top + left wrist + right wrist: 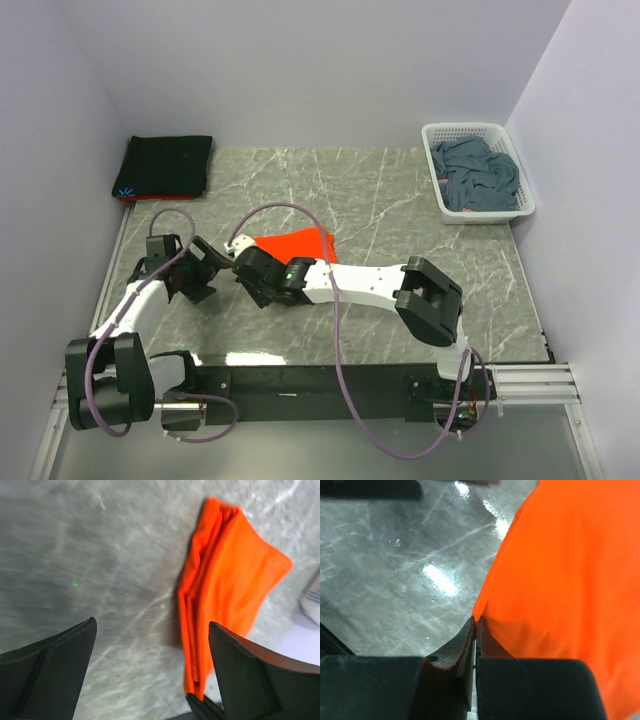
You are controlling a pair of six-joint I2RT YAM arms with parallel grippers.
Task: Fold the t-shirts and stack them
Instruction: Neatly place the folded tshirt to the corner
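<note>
The right claw point(475, 622) is clenched, its two dark fingers pressed together on the left corner of the orange shirt point(570, 580), whose cloth fills the right half of the right wrist view and lies mostly smooth. To the left of that pinch the table point(420, 230) shows as glossy grey-green marble with pale veins and bright spots of reflected light. In the overhead view this claw sits a little left of centre, at the lower left corner of the folded orange shirt, with its white arm running off toward the lower right. The left claw point(151, 623) stands released, fingers spread wide over bare marble, the orange shirt just to its right in its own view; overhead it hangs near the right claw, on the left side of the frame. At the upper left corner of the table a black shirt point(168, 165) lies folded, a tiny light-blue mark at its lower left corner. At the upper right a white basket point(478, 130) holds a crumpled blue-grey shirt point(480, 175). Plain pale walls point(300, 70) close the table in at the back and on both sides, and a black rail runs along the bottom edge where the arms are mounted.
</note>
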